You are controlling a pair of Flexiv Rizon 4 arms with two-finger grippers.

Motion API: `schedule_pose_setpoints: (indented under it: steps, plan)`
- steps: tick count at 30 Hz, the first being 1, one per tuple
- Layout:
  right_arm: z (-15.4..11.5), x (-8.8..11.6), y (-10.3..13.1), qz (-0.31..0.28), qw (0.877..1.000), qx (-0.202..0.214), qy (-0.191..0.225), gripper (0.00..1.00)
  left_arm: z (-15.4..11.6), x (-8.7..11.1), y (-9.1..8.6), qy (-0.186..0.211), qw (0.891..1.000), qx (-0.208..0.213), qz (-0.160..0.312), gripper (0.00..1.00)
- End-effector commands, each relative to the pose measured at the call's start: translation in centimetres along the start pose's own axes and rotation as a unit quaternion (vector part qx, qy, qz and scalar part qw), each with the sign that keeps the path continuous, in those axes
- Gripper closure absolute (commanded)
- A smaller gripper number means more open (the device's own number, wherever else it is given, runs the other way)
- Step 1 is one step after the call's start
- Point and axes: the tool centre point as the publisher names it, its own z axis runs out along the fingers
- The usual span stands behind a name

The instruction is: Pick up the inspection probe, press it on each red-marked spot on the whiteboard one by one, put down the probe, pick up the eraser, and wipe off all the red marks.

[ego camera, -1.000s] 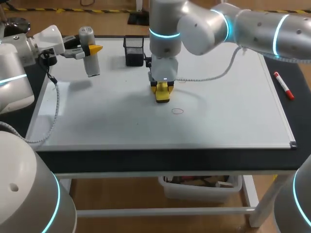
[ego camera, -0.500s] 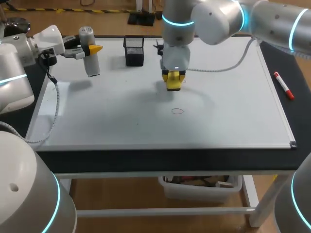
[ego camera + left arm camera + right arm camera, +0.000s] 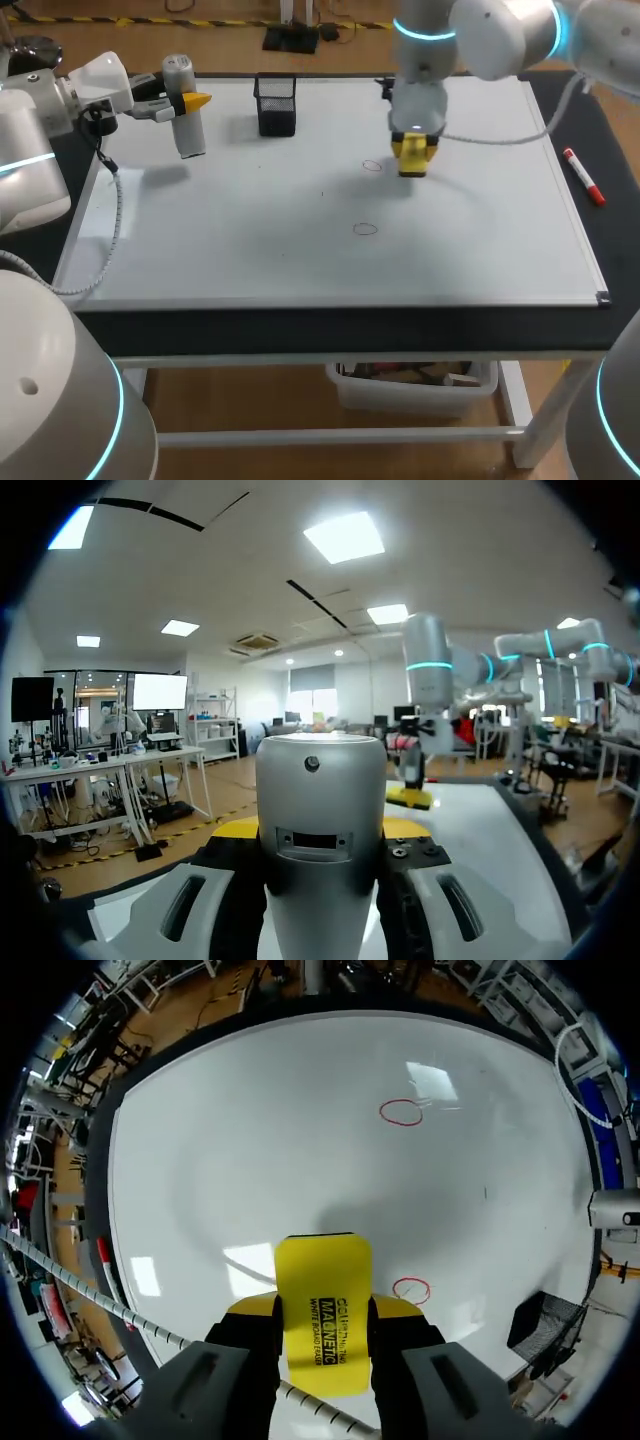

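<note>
- Whiteboard covers the tabletop, head view: left gripper at far left corner, right gripper low at far middle; far red ring just beside it, near red ring mid-board. Both unwiped.
- Left wrist: fingers clamp the inspection probe; not yet put down.
- Right wrist: fingers pinch the yellow eraser. Wiping looks barely begun.

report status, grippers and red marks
Left gripper shut on probe, back left corner. Right gripper shut on eraser beside far red mark; near red mark also unwiped. Mesh holder, marker pen off to the sides.
</note>
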Motion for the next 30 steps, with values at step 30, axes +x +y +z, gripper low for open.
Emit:
schedule_pose_setpoints:
  steps: [30]
  plan:
    - [0.6, 12.1, -1.7, 0.141, 0.990, -0.006, -0.018, 1.00, 0.0, -0.1, 0.0, 0.001, 1.000, 0.002, 0.001, 1.00]
